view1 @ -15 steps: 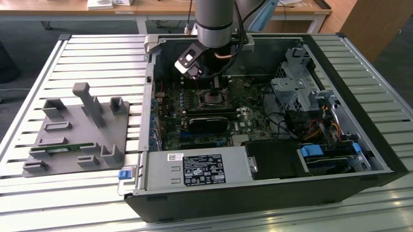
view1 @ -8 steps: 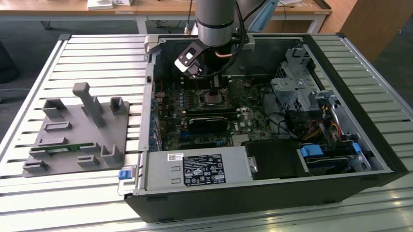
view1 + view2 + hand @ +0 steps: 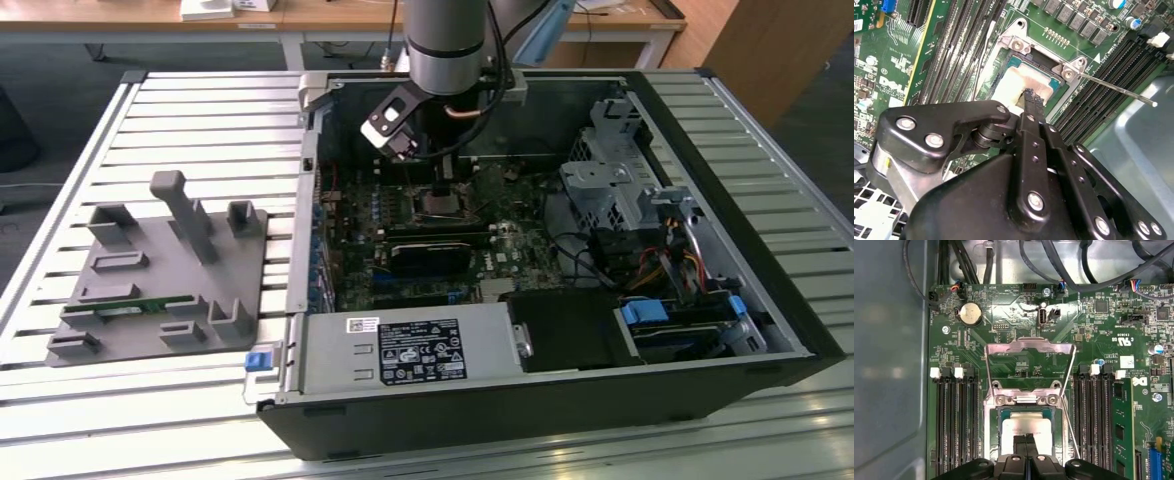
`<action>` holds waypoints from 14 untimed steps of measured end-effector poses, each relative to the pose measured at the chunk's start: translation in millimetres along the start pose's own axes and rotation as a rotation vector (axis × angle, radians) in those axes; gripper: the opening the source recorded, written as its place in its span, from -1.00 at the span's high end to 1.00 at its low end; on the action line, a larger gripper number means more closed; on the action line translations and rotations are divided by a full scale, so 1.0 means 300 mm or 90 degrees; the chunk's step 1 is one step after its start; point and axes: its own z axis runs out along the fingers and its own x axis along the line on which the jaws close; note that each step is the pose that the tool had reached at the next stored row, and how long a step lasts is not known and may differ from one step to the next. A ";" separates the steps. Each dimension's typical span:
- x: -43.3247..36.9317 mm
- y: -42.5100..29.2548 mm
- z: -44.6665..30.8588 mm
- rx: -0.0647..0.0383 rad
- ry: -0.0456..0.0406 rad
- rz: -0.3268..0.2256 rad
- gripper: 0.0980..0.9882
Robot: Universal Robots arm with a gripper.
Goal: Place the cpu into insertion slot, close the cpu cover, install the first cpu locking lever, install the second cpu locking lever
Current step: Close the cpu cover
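In the exterior view the arm reaches down into an open black desktop computer case (image 3: 400, 425) lying on a slatted metal worktop (image 3: 160, 100), with a grey plastic holder block (image 3: 160, 270) resting on the slats at the exterior view's left. The black end effector (image 3: 447, 187) hangs over the middle of the green motherboard (image 3: 400, 270). In both wrist views its two fingers are pressed together with no gap, and their tips (image 3: 1030, 97) (image 3: 1026, 441) sit at the top face of the small flat square silver-grey cpu (image 3: 1011, 82) (image 3: 1011, 432). The cpu lies flat inside the square dark insertion slot (image 3: 1046, 64) (image 3: 1026, 413). The thin square silver cpu cover (image 3: 1029, 343) stands swung open, clear of the chip. A thin metal locking lever (image 3: 1119, 90) juts out unlatched beside the slot.
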 end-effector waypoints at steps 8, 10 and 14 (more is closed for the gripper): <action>0.000 0.001 -0.025 0.000 0.0018 0.000 0.98; 0.001 0.002 -0.035 0.000 0.0018 0.000 0.98; 0.001 0.003 -0.057 0.000 0.0018 0.000 0.98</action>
